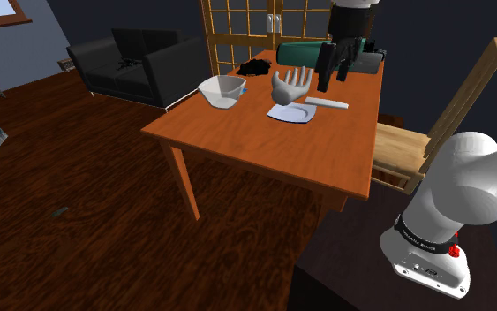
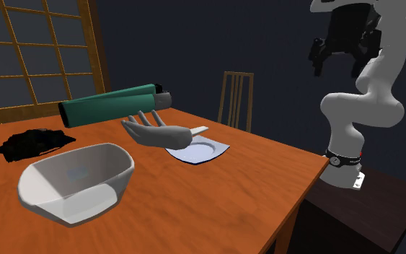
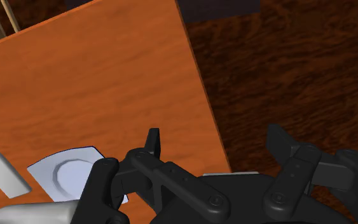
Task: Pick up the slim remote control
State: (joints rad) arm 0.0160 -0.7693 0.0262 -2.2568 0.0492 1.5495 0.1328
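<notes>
1. One slim remote (image 1: 327, 103), pale grey, lies flat on the one orange wooden table (image 1: 237, 141), just beside the far edge of the one pale plate (image 1: 292, 114)
2. One grey model hand (image 1: 290, 87) stands at the plate, next to one end of the remote
3. Also on the table: one white bowl (image 1: 222, 91), one dark green tube (image 1: 301, 55) and one black heap (image 1: 255, 67)
4. One black gripper (image 1: 333, 81) hangs in the air off to one side of the remote, not touching it; its two fingers stand apart with nothing between them
5. One wooden chair (image 1: 398, 146) stands at the table's side near the stand, and one black sofa (image 1: 136, 57) stands on the floor beyond the table
</notes>
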